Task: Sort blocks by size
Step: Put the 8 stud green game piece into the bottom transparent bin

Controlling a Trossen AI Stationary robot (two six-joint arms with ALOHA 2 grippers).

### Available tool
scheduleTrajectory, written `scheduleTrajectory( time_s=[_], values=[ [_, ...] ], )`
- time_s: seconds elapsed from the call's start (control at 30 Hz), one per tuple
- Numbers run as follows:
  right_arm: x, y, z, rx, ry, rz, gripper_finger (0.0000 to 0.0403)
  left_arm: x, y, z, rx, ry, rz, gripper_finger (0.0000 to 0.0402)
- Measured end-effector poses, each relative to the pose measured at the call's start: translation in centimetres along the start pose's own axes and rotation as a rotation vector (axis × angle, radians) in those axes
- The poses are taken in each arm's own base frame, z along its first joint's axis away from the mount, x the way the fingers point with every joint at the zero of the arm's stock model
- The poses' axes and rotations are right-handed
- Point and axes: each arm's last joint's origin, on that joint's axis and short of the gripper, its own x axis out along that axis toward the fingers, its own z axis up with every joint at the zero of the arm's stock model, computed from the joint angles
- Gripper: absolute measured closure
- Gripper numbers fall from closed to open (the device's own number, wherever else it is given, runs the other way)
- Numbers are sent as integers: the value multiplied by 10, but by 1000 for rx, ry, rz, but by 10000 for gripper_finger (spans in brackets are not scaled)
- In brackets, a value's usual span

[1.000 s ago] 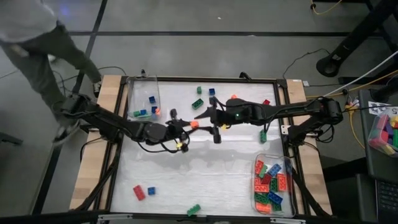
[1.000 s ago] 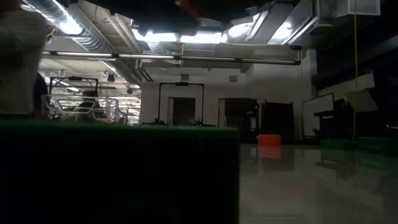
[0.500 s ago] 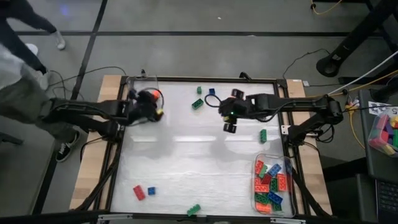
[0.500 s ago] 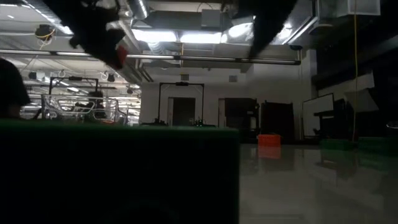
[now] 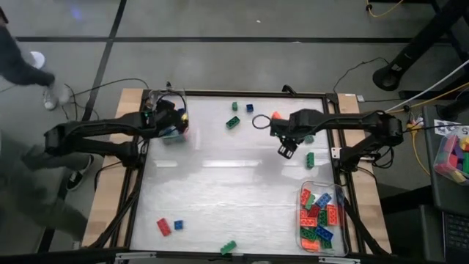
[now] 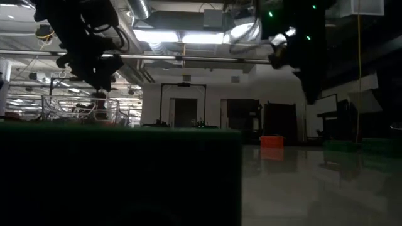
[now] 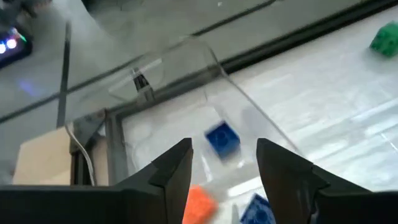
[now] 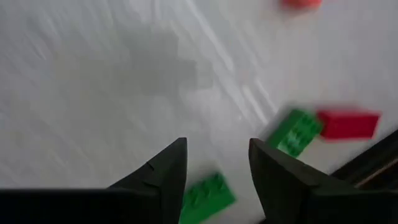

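High view: left gripper [image 5: 178, 122] hangs over the clear bin [image 5: 157, 100] at the table's [image 5: 220, 191] far left corner. Right gripper [image 5: 286, 149] hovers mid-table, near a green block [image 5: 310, 159]. Loose blocks lie along the far edge and near edge; a full tray [image 5: 339, 242] sits at the near right.

Left wrist view: fingers [image 7: 175, 171] parted, empty, above blue [image 7: 222, 138] and orange [image 7: 198, 204] blocks in the bin.

Right wrist view: fingers [image 8: 163, 172] parted, nothing between; green and red [image 8: 347, 124] blocks beyond

2 clear bins [image 5: 165, 99] [image 5: 303, 192] on white table [image 5: 227, 191]; person's shoe [image 5: 53, 94] nearby.
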Motion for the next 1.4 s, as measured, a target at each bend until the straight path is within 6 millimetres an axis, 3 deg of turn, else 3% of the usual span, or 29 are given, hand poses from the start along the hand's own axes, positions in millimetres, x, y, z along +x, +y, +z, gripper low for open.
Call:
scheduleTrajectory(
  time_s=[0.23,0.4,0.6,0.97,1.4],
  values=[
    [39,-3,-26,25,175,-33,233,7,0,-5,0,53,-15,230],
    [56,-5,-39,114,251,-59,233,7,-1,-6,-1,60,-28,231],
    [57,-7,-43,266,277,-101,233,7,-1,-5,-1,59,-29,231],
    [57,-7,-43,361,272,-112,233,7,-1,-5,-1,59,-29,231],
    [81,-10,-62,419,341,-152,233,7,-1,-5,-2,59,-28,231]
  ],
)
